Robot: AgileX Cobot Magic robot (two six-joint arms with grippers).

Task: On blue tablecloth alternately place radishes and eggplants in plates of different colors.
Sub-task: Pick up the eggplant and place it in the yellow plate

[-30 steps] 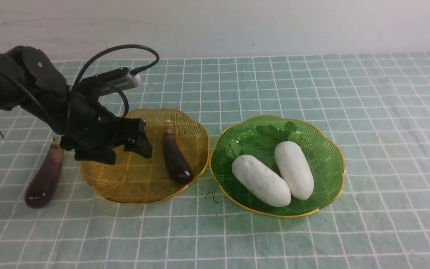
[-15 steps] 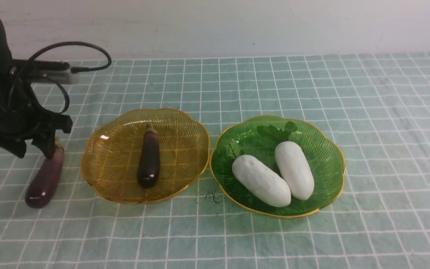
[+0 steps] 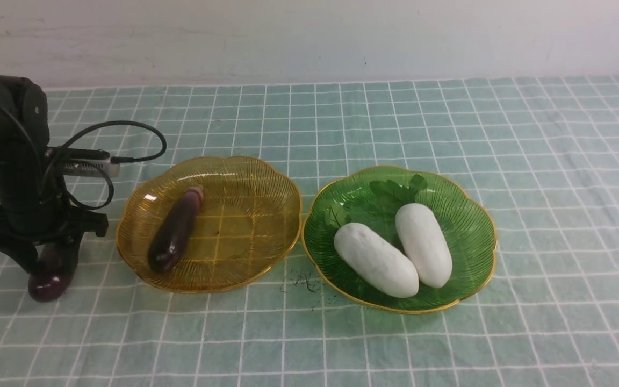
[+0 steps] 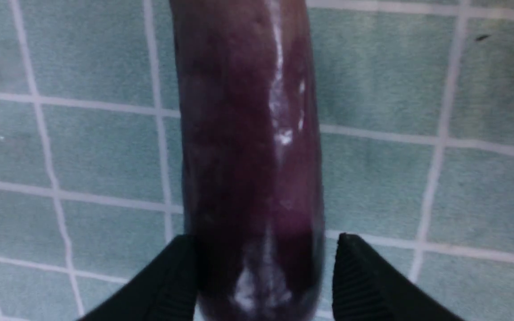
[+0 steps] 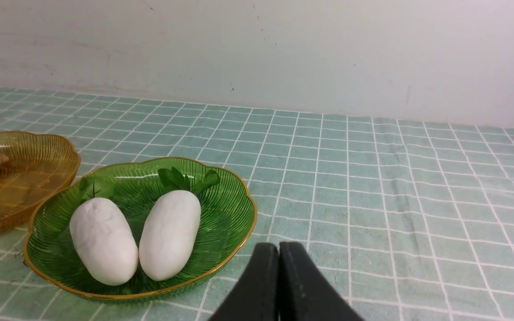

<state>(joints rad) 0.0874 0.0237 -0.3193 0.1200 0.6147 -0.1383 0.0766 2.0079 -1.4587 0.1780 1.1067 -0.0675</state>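
Observation:
On the blue tablecloth [image 3: 449, 118], the amber plate [image 3: 266, 177] holds one dark purple eggplant [image 3: 175, 228], lying slanted in its left half. The green plate [image 3: 470, 215] holds two white radishes [image 3: 376, 259] [image 3: 423, 244] side by side. A second eggplant [image 3: 46, 286] lies on the cloth left of the amber plate. My left gripper [image 3: 46, 266] is low over it, open, with one finger on each side of the eggplant [image 4: 248, 133]; a thin gap shows at one finger [image 4: 355, 276]. My right gripper [image 5: 279, 249] is shut and empty, near the green plate [image 5: 221, 214], out of the front view.
A white wall runs behind the cloth's far edge. Small dark specks [image 3: 304, 282] lie on the cloth between the plates' near rims. The left arm's cable [image 3: 127, 129] loops above the amber plate's left side.
My left arm swung left from over the amber plate and came down around the eggplant on the cloth. The eggplant in the amber plate rolled from the right side to the left.

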